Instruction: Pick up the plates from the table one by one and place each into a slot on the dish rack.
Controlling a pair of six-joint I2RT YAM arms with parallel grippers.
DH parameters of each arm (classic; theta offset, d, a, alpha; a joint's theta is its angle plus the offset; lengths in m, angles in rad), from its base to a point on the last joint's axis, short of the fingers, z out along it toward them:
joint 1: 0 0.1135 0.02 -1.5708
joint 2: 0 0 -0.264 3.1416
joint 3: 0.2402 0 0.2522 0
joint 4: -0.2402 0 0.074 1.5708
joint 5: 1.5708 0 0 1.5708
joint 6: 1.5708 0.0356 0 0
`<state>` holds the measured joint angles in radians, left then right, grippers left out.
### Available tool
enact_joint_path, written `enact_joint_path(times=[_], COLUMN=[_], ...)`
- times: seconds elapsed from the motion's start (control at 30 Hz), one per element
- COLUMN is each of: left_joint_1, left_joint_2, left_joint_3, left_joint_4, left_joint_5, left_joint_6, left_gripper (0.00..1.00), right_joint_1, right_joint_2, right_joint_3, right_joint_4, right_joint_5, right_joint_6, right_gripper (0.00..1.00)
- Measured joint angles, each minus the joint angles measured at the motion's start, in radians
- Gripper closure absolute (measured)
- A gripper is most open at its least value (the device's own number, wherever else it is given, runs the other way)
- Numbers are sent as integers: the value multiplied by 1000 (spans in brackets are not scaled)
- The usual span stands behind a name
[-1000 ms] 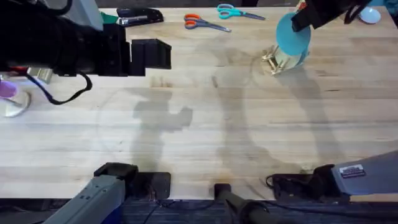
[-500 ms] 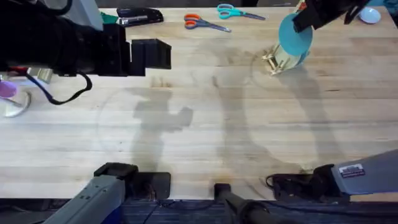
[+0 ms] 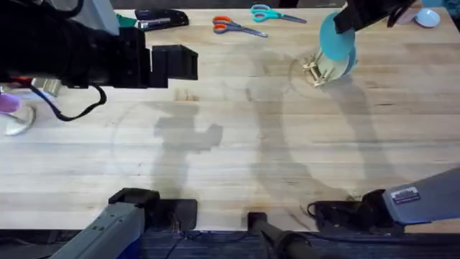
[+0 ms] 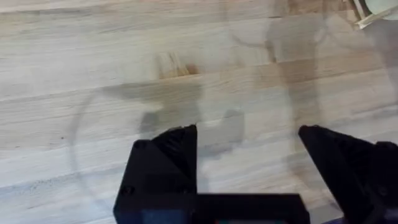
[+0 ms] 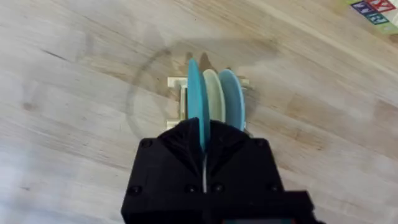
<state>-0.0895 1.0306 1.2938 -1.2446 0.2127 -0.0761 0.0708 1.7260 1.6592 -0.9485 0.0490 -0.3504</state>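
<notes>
Right gripper (image 5: 203,140) fingers clamp the rim of the small round teal plastic plate (image 5: 195,99) — held on edge, just beyond them the pale yellow plate (image 5: 212,94) and a sky-blue plate (image 5: 232,99) standing in the small light-wood dish rack (image 5: 176,93). Left gripper (image 4: 247,146) fingers spread wide — bare light plank table (image 4: 93,62) between them.

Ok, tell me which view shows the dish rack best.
The right wrist view: the dish rack sits centred, seen from above, with two plates on edge in it, the teal plate pinched above it by the right gripper. Overhead shows it small, partly behind the plate. The left wrist view catches just a corner.
</notes>
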Motion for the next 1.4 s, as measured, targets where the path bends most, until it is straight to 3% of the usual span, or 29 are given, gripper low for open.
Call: enact_joint_path(times=[0.93,1.4], left_joint_1=[0,0], left_joint_2=[0,0], left_joint_3=[0,0], left_joint_4=[0,0], left_joint_5=[0,0], left_joint_6=[0,0], left_gripper=[6,7], right_joint_1=[0,0], right_joint_2=[1,61], right_joint_3=[0,0], right_joint_4=[-21,-24], right_joint_5=[19,19], right_joint_6=[10,10], right_gripper=[972,972])
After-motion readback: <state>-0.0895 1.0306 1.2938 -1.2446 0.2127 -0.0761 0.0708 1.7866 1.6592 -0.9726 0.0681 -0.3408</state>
